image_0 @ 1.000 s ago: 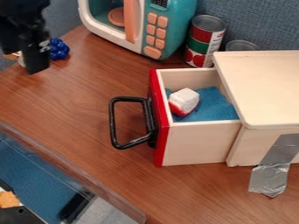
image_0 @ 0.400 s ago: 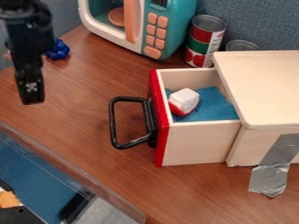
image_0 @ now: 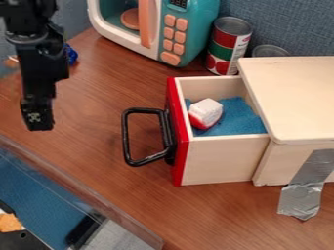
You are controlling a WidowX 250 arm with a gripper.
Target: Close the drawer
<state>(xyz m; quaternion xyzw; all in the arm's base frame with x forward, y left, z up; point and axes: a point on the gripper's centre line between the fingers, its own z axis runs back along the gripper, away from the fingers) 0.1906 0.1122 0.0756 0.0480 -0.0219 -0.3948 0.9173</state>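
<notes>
Teal toy microwave [image_0: 202, 41], two cans [image_0: 228, 46] near it, blue object [image_0: 72, 55], white-and-red block [image_0: 206, 111] on blue material [image_0: 238, 118], silver tape [image_0: 304, 190]

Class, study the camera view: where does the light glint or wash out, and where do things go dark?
In the camera view, the silver tape shows light glints at its crumpled lower end; the wooden lid is brightly and quite evenly lit; the gripper goes nearly black, with little surface detail; the black handle of the drawer also reads very dark.

The right edge cuts off the wooden box [image_0: 300, 97], the top edge the toy microwave [image_0: 207, 24].
</notes>
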